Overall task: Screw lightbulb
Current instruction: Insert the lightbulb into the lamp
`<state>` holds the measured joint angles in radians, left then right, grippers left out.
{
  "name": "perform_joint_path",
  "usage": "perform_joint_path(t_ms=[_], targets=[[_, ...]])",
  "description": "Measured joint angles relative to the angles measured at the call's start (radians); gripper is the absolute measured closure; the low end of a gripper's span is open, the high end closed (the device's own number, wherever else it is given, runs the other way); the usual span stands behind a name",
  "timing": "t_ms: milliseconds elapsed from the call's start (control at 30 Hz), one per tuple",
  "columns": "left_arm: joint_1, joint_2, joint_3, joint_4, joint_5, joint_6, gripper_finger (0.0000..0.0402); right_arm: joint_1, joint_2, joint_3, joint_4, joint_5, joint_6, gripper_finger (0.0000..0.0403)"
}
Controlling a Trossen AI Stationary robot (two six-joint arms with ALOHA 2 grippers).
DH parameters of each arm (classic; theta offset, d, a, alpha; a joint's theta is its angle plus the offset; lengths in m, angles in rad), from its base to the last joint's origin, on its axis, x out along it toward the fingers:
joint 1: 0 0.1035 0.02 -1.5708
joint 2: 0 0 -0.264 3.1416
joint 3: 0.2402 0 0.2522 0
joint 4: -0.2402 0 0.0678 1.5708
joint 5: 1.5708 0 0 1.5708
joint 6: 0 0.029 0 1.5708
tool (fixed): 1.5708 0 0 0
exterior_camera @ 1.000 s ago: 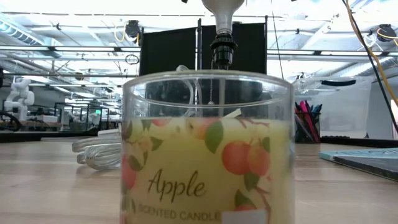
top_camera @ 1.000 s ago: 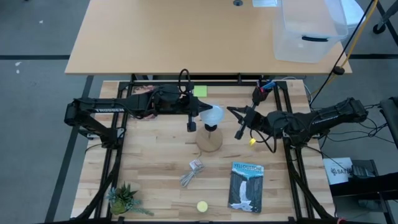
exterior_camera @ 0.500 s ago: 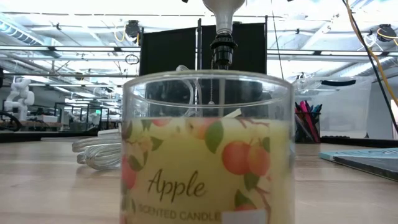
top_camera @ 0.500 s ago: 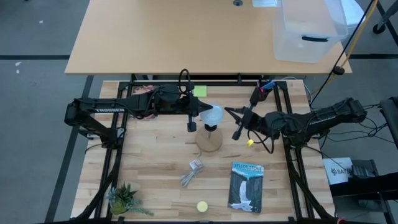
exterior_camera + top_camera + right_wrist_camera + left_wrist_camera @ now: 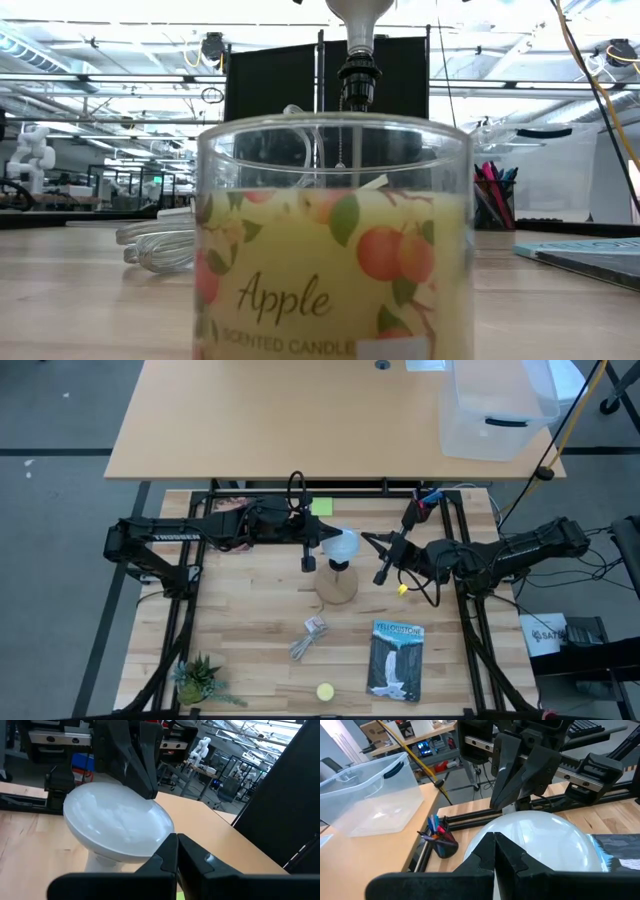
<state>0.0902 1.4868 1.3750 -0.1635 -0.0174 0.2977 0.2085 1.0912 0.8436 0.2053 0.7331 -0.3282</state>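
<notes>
At the centre of the slatted wooden table, the lightbulb is standing upright with its screw end in the black socket of a round wooden base; seen from table height, its grey neck is sitting directly above the socket.

The left end effector is hanging just beside the bulb's white dome on one side, its fingers pressed together with no gap, holding nothing. From the opposite side, the right end effector is reaching in close to the dome, likewise pinched fully together and empty; whether either one is actually touching the glass cannot be told.

Nearer the front edge, a bundled clear cable, a blue-covered book, a small potted plant and a yellow apple-scented candle jar are lying well apart from the lamp. A small yellow tag is hanging on the right arm's cable, and a cup of pens is standing at the table's far corner.
</notes>
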Motion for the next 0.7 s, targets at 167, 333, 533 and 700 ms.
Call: perform_joint_path(t_ms=[167,333,533,700], targets=[[0.0,0.0,0.0,0.0,0.0,0.004,0.0402,0.0,0.0,0.0,0.0,0.0,0.001,0.0403],[-0.005,0.0,0.0,0.0,0.0,0.015,0.0401,0.0,0.0,0.0,0.0,0.0,-0.008,0.0403],[-0.005,-0.001,0.001,0.0,0.0,0.022,0.0402,0.025,0.0,0.0,0.072,-0.001,-0.106,0.0403],[-0.006,-0.001,0.001,0.0,0.0,0.022,0.0402,0.042,-0.002,0.0,0.144,-0.073,-0.187,0.0403]])
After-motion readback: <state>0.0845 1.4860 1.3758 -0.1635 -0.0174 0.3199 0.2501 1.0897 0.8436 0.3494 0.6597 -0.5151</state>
